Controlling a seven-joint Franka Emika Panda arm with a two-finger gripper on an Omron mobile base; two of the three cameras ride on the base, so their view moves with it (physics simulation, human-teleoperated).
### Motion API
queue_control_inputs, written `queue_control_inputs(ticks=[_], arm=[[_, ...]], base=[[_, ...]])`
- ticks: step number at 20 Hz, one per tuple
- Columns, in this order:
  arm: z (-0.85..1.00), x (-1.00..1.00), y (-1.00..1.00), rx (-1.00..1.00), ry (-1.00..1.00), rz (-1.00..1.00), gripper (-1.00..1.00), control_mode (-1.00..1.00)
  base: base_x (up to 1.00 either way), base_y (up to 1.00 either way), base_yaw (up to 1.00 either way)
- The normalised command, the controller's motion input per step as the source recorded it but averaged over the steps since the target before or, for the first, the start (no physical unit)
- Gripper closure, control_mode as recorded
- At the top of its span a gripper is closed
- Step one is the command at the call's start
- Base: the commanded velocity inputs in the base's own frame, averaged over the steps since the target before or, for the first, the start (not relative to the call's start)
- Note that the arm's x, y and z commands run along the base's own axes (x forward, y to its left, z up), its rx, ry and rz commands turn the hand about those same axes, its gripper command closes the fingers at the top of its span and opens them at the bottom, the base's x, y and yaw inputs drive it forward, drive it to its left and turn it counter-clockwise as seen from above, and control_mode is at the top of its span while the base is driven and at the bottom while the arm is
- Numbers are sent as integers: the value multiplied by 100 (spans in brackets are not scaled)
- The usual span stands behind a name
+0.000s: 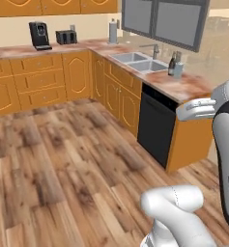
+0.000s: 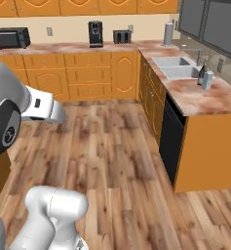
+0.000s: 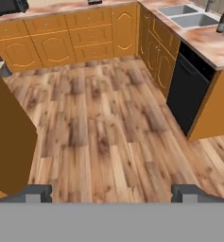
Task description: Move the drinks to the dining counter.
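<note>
Claw (image 3: 111,193) agape above bare wood floor (image 3: 104,127)

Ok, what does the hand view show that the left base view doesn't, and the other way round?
Hand view alone: the open tool, pointing down at the floor, and the corner of an orange-sided counter at the left.

Left base view alone: the coffee machine, toaster, paper towel roll and dark window.

Both: the double sink, the drinks standing beside it, the black dishwasher and the wood floor.
</note>
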Motion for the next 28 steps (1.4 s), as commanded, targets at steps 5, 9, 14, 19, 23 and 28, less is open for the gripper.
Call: queue_control_inputs(ticks=[5, 9, 14, 19, 23, 28], arm=[[0, 0, 0, 0, 0, 0, -100, 100], [0, 0, 0, 0, 0, 0, -100, 100], [0, 0, 0, 0, 0, 0, -100, 100], [0, 0, 0, 0, 0, 0, -100, 100], [0, 0, 0, 0, 0, 0, -100, 100], [0, 0, 0, 0, 0, 0, -100, 100]], base=[[100, -6, 4], [100, -27, 0], [100, -23, 9], [100, -10, -4], [96, 33, -58], [19, 22, -97]])
